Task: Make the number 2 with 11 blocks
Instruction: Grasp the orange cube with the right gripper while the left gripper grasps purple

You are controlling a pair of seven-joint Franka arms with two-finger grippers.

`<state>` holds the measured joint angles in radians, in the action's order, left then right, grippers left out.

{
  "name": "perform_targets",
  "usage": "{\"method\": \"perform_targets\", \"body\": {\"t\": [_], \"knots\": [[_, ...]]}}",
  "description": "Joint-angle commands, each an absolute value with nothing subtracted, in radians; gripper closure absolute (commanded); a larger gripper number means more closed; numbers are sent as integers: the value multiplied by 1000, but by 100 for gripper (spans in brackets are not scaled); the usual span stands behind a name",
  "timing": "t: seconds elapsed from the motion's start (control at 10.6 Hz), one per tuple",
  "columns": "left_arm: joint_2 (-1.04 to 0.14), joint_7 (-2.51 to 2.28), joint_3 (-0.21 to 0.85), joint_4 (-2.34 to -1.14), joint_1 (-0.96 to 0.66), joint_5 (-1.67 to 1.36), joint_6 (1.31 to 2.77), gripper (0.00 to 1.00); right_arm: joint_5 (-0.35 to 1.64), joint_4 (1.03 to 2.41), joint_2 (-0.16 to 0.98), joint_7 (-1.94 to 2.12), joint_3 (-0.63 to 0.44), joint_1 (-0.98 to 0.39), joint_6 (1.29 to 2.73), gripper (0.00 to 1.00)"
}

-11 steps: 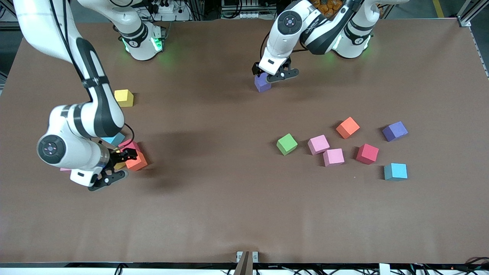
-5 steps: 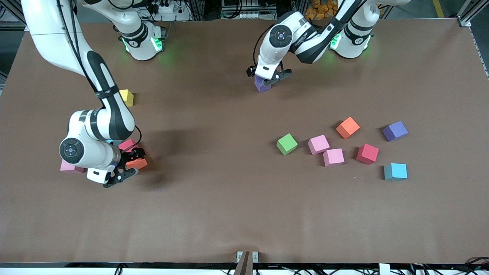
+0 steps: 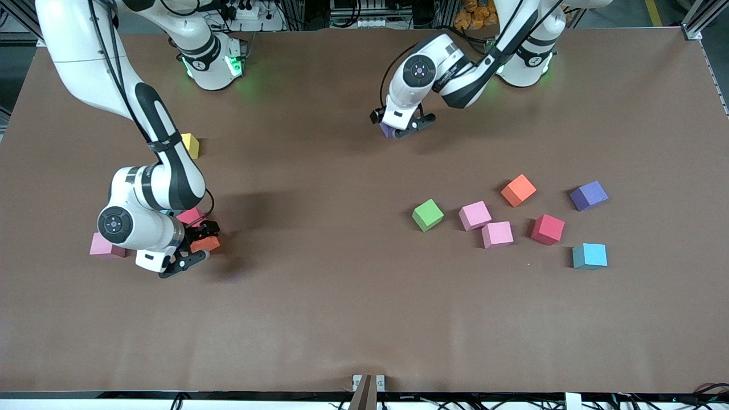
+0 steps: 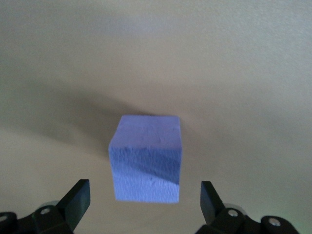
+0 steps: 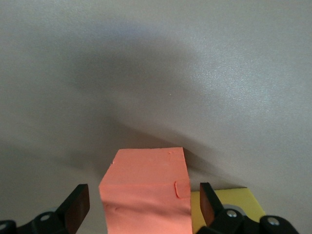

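Front view: the table is covered in brown and no part of the number 2 is yet assembled; the blocks lie loose in two groups. The step in hand is judged to be the first pick, made by both arms at once.

The larger group lies toward the left arm's end of the table: a green block, two pink blocks touching at a corner, an orange block, a red block, a purple block and a light blue block. Toward the right arm's end are seen a yellow block, a pink block and a small cluster partly hidden by the right arm.

The left gripper is positioned low over a lone purple cube near the middle of the table, far from the front camera. In the left wrist view the fingers are spread wide, one on each side of the cube, clear of its faces; nothing is grasped.

The right gripper is positioned over an orange cube in the cluster. Its fingers are likewise released and straddle the cube without contact. A yellow cube sits just beside the orange one, close to one finger.

For the next move, a short descent and a closing of each gripper are called for. On the right side, the finger must be kept from catching the yellow cube.
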<state>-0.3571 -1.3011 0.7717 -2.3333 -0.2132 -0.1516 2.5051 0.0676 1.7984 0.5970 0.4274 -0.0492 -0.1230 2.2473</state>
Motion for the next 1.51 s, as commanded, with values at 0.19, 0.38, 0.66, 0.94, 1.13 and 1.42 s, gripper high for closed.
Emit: {"method": "perform_targets", "body": {"t": [0.19,0.38,0.66,0.94,1.13,1.42], "knots": [[-422,-1336,739,-2324,-244,-117,2560,0,98,1801,603,462,-46,-114,2261,25],[-454,-1336,698,-2321,-271,-115,2597,0,98,1801,603,462,-45,-114,2258,40],[-456,-1321,684,-2306,-284,-101,2597,51,98,1796,603,460,-45,-117,2252,60],[-433,-1261,687,-2287,-284,121,2545,84,97,1775,589,460,-43,-130,2237,64],[-428,-1098,689,-2211,-270,130,2428,90,97,1747,586,460,-16,-135,2209,65],[-459,-1023,689,-2132,-325,44,2342,89,97,1727,569,457,21,-135,2195,65]]}}
